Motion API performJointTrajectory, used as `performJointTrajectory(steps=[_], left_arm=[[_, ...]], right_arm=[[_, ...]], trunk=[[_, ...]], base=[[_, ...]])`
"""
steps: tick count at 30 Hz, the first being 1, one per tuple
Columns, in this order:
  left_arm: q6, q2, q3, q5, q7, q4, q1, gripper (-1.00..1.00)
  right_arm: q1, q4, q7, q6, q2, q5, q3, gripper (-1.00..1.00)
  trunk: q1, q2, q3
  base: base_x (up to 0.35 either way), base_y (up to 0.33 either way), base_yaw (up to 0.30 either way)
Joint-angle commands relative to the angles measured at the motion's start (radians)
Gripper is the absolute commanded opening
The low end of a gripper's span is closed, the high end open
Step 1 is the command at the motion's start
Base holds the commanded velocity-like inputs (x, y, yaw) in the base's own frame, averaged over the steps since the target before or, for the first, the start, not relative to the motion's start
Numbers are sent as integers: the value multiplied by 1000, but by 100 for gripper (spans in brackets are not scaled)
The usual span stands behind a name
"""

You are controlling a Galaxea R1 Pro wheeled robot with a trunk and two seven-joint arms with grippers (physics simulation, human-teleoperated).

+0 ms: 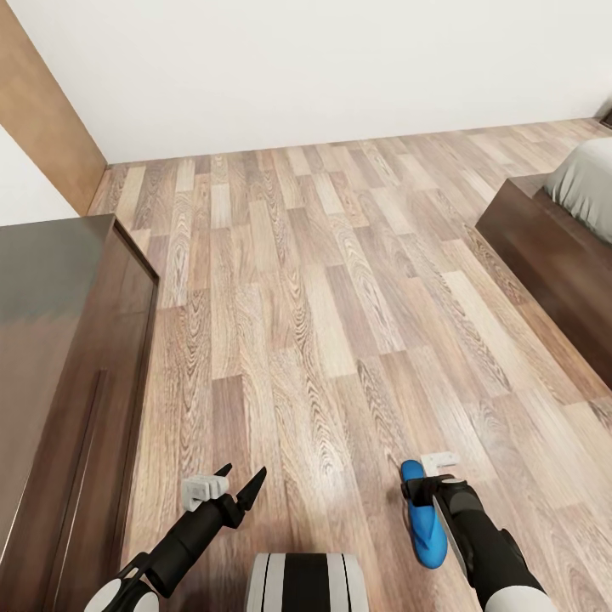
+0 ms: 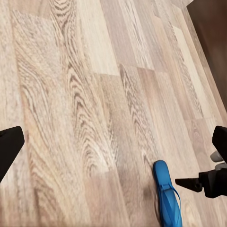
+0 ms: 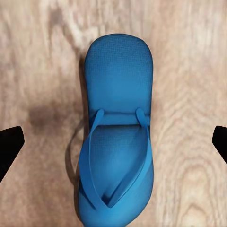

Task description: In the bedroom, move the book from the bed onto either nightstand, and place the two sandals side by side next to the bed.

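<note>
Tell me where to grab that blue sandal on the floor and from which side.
Come straight down from above with the right gripper, which hangs over the sandal with its fingers spread wide at either side. The sandal lies flat, sole down, so closing across its narrower middle, near the straps, is probably the best hold.

Both arms are matte black and turn white at the lowest segments by the picture's bottom edge. The left gripper (image 1: 241, 482) has slim, pointed black jaws and a light grey blocky bracket on its wrist. The right gripper (image 1: 418, 490) carries a similar pale bracket above a thick, rounded black forearm. Between them sits the trunk (image 1: 306, 582), grey with black vertical stripes.
</note>
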Motion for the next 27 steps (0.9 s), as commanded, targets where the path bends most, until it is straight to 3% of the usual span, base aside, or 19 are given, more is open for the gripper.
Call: performJointTrajectory(steps=[1, 5, 14, 18, 27], left_arm=[[10, 0, 1, 11, -2, -1, 0, 100], [10, 0, 1, 11, -2, -1, 0, 100], [11, 0, 1, 11, -2, -1, 0, 100], [11, 0, 1, 11, -2, -1, 0, 100], [11, 0, 1, 11, -2, -1, 0, 100]], right_arm=[[0, -1, 8, 5, 0, 10, -1, 100], [0, 0, 8, 4, 0, 10, -2, 100], [0, 0, 8, 3, 0, 10, -1, 100], [0, -1, 8, -13, 0, 10, -1, 100], [3, 1, 7, -214, 0, 12, -1, 100]], trunk=[[0, 0, 0], [0, 0, 0], [4, -2, -35], [4, -2, -35], [4, -2, -35]], base=[[0, 0, 0], [0, 0, 0], [0, 0, 0], [0, 0, 0], [0, 0, 0]])
